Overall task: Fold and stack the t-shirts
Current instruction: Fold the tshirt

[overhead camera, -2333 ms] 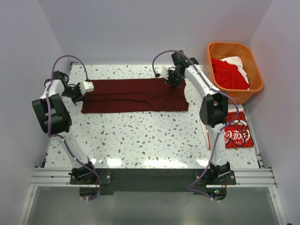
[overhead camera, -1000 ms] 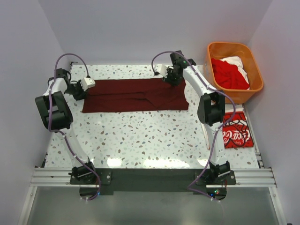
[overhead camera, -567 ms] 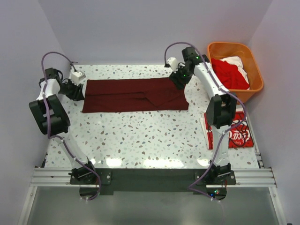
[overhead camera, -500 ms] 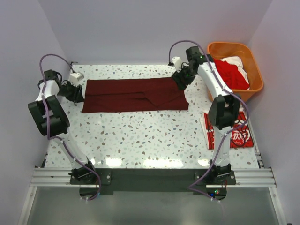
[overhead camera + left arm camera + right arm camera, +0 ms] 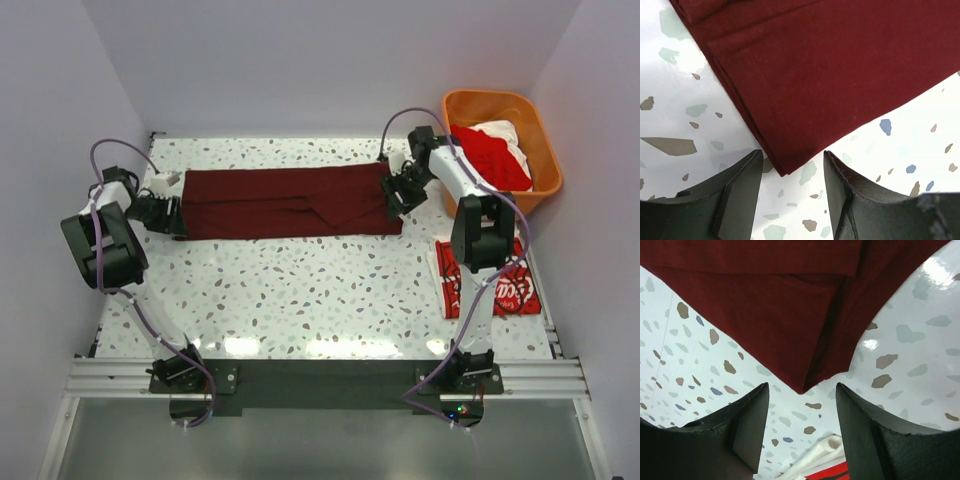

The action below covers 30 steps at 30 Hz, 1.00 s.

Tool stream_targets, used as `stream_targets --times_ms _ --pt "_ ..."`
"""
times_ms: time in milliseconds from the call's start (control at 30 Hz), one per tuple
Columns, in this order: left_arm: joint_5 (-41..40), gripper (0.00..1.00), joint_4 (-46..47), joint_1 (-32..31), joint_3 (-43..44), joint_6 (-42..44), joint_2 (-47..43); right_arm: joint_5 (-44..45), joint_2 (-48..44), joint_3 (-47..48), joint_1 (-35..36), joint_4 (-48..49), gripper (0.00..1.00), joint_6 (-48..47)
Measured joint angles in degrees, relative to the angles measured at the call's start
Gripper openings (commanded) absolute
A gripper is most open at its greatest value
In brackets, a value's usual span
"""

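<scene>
A dark maroon t-shirt (image 5: 290, 202) lies folded into a long strip across the far part of the table. My left gripper (image 5: 175, 216) hovers open at its near left corner (image 5: 782, 167), the cloth tip between the fingers. At the strip's near right corner (image 5: 807, 385) my right gripper (image 5: 397, 197) is open too, with the cloth tip just ahead of its fingers. A folded red Coca-Cola t-shirt (image 5: 505, 283) rests on a white one at the right edge. More red (image 5: 485, 158) and white t-shirts fill the basket.
The orange plastic basket (image 5: 500, 105) stands at the back right corner. Terrazzo tabletop (image 5: 310, 290) stretches in front of the maroon strip. White walls close in on the left, back and right sides.
Both grippers let go of the strip, opened and swung outward, then came down to its near corners. The maroon shirt lies as before.
</scene>
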Motion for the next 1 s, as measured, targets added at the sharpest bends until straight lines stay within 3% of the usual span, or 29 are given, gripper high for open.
stream_targets --times_ms 233,333,467,600,633,767,1000 --pt "-1.3 0.57 0.9 0.0 -0.7 -1.1 0.7 -1.0 1.3 -2.7 0.0 1.4 0.58 1.5" --pt "-1.3 0.56 1.1 0.0 -0.7 -1.6 0.7 -0.8 1.5 -3.8 0.0 2.1 0.53 1.6" --pt "-1.7 0.41 1.8 0.0 -0.9 -1.8 0.7 -0.6 2.4 -4.2 0.0 2.7 0.34 1.8" --pt "-2.5 0.21 2.3 0.0 -1.0 -2.2 1.0 0.4 3.5 -4.3 0.1 3.0 0.02 1.6" --pt "-2.6 0.17 2.4 0.0 -0.9 -2.2 1.2 0.9 3.8 -4.3 0.1 3.1 0.00 1.3" --pt "-3.6 0.00 2.1 0.0 -0.6 -2.2 1.5 3.7 5.2 -3.0 0.2 2.8 0.00 1.3" --pt "-4.7 0.00 3.0 0.0 -3.3 -3.2 -0.2 10.3 5.8 -1.3 1.7 3.4 0.00 -0.8"
